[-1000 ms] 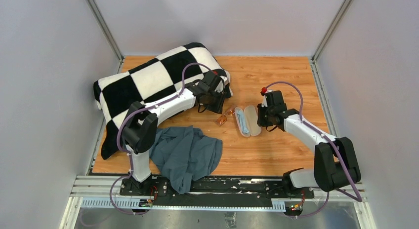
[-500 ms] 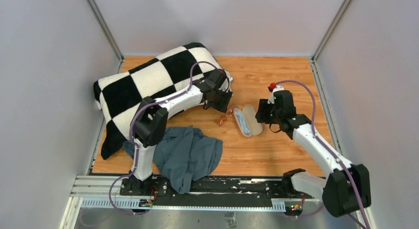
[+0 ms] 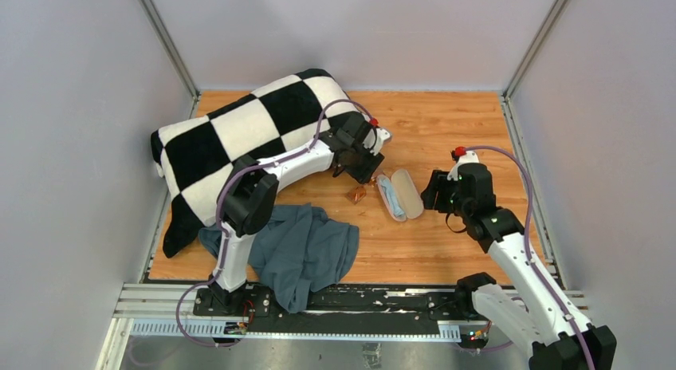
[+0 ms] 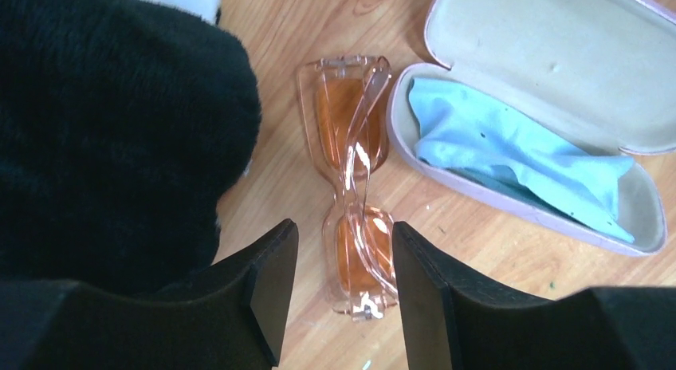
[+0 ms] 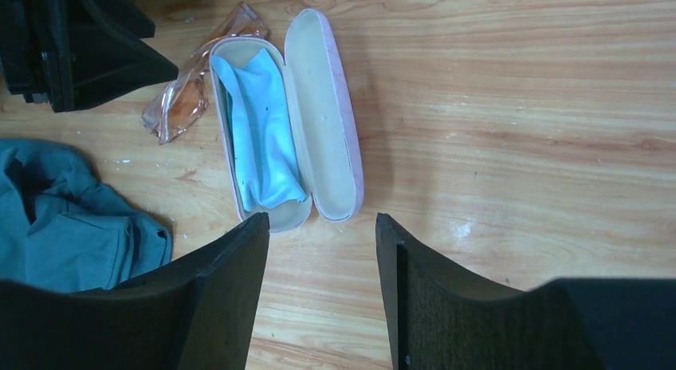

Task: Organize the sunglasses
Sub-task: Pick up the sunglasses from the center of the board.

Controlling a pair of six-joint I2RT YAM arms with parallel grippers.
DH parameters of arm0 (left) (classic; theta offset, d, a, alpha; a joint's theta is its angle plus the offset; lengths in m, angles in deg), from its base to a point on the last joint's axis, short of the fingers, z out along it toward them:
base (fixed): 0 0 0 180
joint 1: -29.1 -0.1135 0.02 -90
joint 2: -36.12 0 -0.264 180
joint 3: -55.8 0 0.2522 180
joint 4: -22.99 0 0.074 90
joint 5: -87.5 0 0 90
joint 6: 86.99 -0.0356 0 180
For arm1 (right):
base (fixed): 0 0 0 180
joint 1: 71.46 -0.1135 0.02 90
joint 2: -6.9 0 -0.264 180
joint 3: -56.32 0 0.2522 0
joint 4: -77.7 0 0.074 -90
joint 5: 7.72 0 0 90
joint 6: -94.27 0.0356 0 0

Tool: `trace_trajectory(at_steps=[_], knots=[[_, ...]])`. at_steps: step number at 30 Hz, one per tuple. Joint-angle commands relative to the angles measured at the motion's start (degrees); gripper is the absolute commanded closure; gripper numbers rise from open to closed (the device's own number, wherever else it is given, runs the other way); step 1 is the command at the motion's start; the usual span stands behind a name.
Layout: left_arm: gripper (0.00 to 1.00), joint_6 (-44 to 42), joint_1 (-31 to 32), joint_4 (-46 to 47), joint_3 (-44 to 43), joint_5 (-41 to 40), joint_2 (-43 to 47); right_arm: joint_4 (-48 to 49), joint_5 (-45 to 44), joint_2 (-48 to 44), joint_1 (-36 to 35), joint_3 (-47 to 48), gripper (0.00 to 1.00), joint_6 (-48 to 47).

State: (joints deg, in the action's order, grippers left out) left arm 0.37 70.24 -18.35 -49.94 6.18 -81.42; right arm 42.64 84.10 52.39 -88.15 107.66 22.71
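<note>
Since a second ago the left arm has reached further right and now hangs over the sunglasses, while the right arm has drawn back from the case toward the right side of the wooden table [image 3: 446, 123]. At far left a black-and-white checkered blanket [image 3: 231, 139] lies bunched, with a blue-grey garment [image 3: 307, 250] crumpled on the near side of it. The left gripper [image 4: 341, 294] has its jaws half open, closing, and holds nothing. In its wrist view the two fingers stand either side of the near lens of the sunglasses [image 4: 351, 186]; whether they touch the frame cannot be told. The sunglasses lie folded on the wood, just beside the blanket's dark edge on one side and touching or nearly touching the open pink case [image 4: 558, 59] on the other. A light-blue cloth [image 4: 510, 159] lies crumpled in one half of the case, and the other half is bare. Just right of the case, the right gripper [image 5: 323, 290] hangs with jaws parted and empty.
</note>
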Motion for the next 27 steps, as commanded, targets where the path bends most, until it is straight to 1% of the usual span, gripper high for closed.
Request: trace_trajectory(at_steps=[1, 5, 9, 11, 16, 17, 21, 23, 27], knots=[[0.47, -3.25, 0.51, -1.16, -2.93, 1.99, -3.7, -3.29, -1.06, 0.19, 0.7, 0.17, 0.43, 0.48], [0.51, -3.6, 0.51, -3.45, -5.47, 2.98, -6.37, -3.48, -1.1, -0.07, 0.69, -0.13, 0.43, 0.66], [0.55, -3.35, 0.51, -4.17, -5.78, 3.26, -7.54, -3.59, -1.38, -0.29, 0.69, -0.42, 0.43, 0.71], [0.59, -3.23, 0.51, -4.29, -5.66, 3.23, -7.78, -3.66, -1.41, -0.24, 0.69, -0.49, 0.43, 0.73], [0.76, -3.17, 0.51, -5.06, -5.94, 3.3, -8.36, -3.66, -1.47, -0.11, 0.69, -0.24, 0.43, 0.84], [0.77, -3.09, 0.51, -5.41, -6.11, 3.13, -8.41, -3.66, -1.43, -0.13, 0.69, -0.17, 0.43, 0.88], [0.86, -2.74, 0.44, -6.65, -6.36, 3.26, -7.0, -3.91, -0.88, -0.29, 0.69, 0.15, 0.43, 1.04], [0.95, -2.25, 0.36, -7.45, -6.51, 3.33, -5.38, -4.22, -0.5, -0.57, 0.69, 0.42, 0.43, 1.19], [0.97, -0.69, -0.13, -9.31, -6.1, 5.62, -1.08, -4.9, 1.29, -1.41, 0.69, 1.26, 0.43, 1.42]])
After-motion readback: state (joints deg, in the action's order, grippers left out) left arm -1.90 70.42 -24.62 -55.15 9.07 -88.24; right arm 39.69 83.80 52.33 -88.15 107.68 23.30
